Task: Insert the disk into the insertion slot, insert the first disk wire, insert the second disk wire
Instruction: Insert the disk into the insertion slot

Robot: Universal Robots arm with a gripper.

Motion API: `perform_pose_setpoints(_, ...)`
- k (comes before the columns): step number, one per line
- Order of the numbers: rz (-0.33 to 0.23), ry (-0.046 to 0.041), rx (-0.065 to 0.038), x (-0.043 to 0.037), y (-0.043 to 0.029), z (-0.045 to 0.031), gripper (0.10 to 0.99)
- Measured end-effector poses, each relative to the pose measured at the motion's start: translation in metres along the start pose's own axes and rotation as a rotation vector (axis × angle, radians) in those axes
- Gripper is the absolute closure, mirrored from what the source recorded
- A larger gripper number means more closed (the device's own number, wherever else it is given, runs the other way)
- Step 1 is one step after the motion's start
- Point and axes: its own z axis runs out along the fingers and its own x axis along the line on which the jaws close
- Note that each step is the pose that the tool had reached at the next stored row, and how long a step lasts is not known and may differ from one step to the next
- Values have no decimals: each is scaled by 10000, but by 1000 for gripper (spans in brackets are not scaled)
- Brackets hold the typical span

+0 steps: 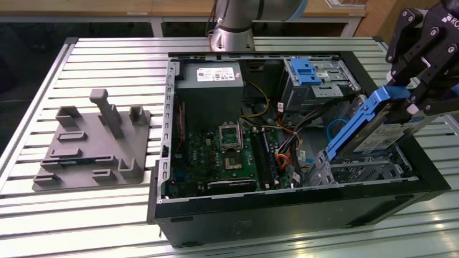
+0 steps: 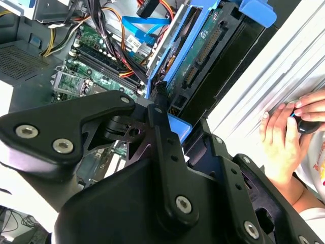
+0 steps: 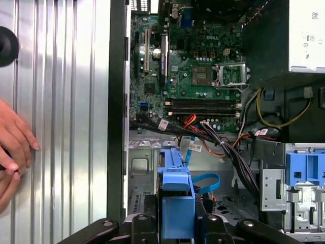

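**A:** Where do we stand on the 3 steps?

**B:** On step 1, and it is not finished. The end effector is clamped on the blue frame of the disk. It holds the disk tilted above the insertion slot, at the near corner of the computer case on the exterior view's right.

**A:** Is the disk inside yet?

**B:** We judge not. Its lower end sits at the mouth of the slot and its upper end rises well clear. We cannot tell whether the metal touches.

**A:** And the 2 wires?

**B:** Neither is plugged in, as far as we see. In the first wrist view a loose blue cable curls just beside the slot, and a bundle of wires runs between the motherboard and the slot. We judge these lie close enough to snag the disk on its way down.

**A:** What else is around?

**B:** The taller bay with the blue latch stands at the far end of the case on the same side, apart from the disk. A grey fixture rests on the slatted tabletop at the exterior view's left, well away. In the second wrist view, a person's two hands hold a dark object at the right edge, clear of the case wall and the end effector.
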Motion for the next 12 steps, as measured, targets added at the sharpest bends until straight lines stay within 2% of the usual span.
perform_pose_setpoints(12,0,1,0,6,-2,69,725)
